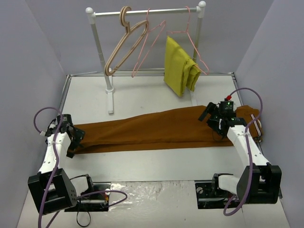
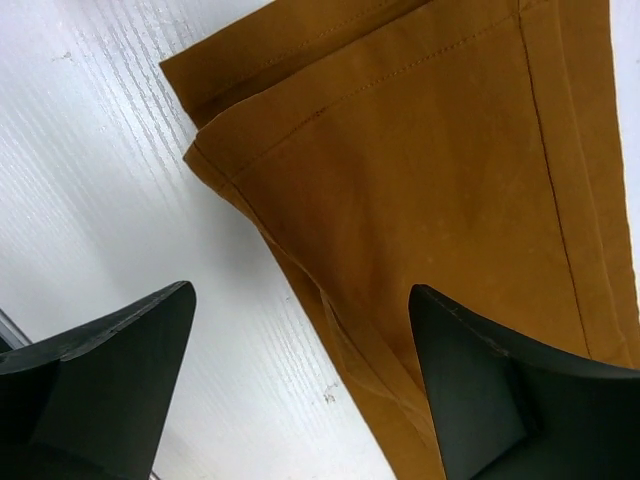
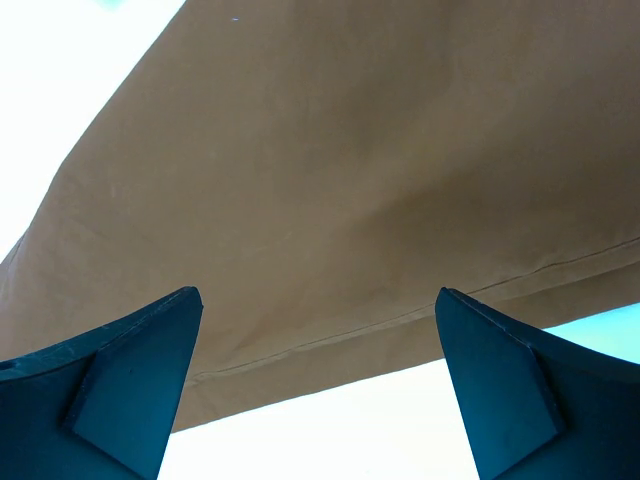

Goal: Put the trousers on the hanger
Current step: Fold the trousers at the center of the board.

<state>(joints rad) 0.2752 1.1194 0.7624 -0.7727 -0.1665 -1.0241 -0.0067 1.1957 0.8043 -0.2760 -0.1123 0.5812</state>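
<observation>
Rust-brown cloth, and plenty of it: the long rust-brown trousers (image 1: 156, 128) lie flat on the white table (image 1: 156, 164), one leg folded over the other. Behind the trousers stands the white clothes rail (image 1: 156, 11), and the thin pink wire hanger (image 1: 148, 47) hangs from it with nothing on it. Its twin beside it carries a folded mustard-yellow garment (image 1: 179, 66).

At the cuff end of the trousers, the left gripper (image 2: 300, 292) has its jaws spread wide. One finger is over bare table and the other over the hem edge, so it straddles the trousers' long side. At the waist end the right gripper (image 3: 318, 295) is spread too, poised over the cloth near its seamed edge. Neither claw holds anything, and whether the fingers touch the fabric cannot be told.

This cloth looks soft and limp, likely to sag and fold wherever it is unsupported, and not fragile. A pinch through both stacked layers looks the safest hold, at the cuffs and near the waistband. Catching one layer alone could let the legs slide apart.
</observation>
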